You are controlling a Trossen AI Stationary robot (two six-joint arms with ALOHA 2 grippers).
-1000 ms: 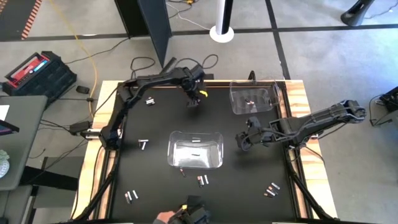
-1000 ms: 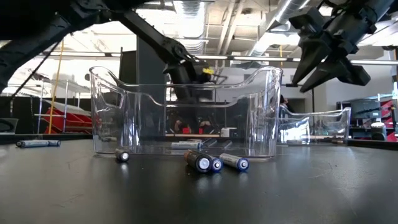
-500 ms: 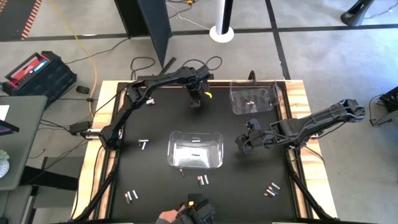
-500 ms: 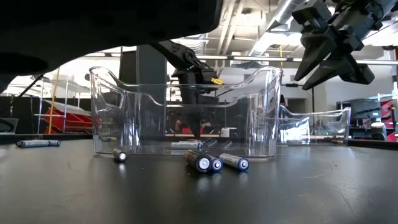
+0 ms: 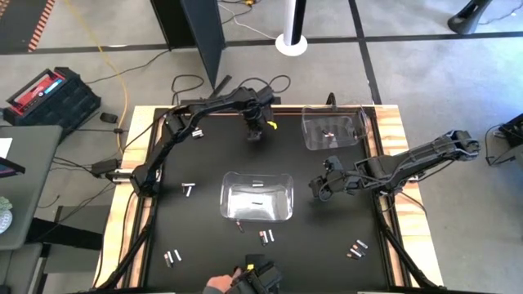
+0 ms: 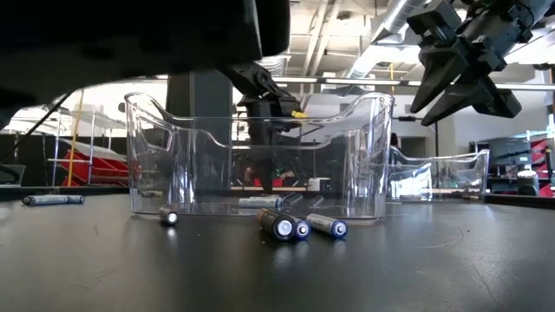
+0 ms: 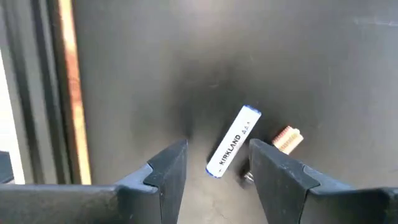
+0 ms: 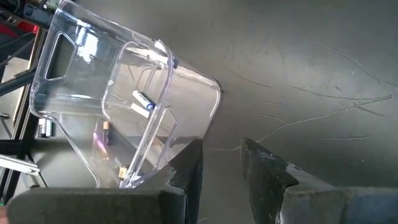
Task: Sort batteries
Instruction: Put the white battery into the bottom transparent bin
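A white battery (image 7: 233, 149) lies flat on the black table near the far edge, with a copper-toned battery (image 7: 287, 138) beside it. My left gripper (image 7: 214, 168) (image 5: 256, 132) points down over the white one. It is open, with one finger on each side and clear of the battery. My right gripper (image 8: 221, 165) (image 5: 319, 186) hangs open and empty above the table, right of the centre clear bin (image 5: 257, 196). That bin holds a few batteries (image 8: 142, 99). More batteries (image 6: 299, 227) lie loose on the table in front of it.
A second clear bin (image 5: 331, 129) stands at the far right. Loose batteries lie at the far left (image 5: 197, 133), left (image 5: 189, 189), near left (image 5: 171, 257) and near right (image 5: 357, 248). A person's hand (image 5: 219, 284) holds a dark device at the near edge.
My left gripper has tipped more steeply downward over the white battery near the far edge and has sunk a little. Its fingers keep the same gap.
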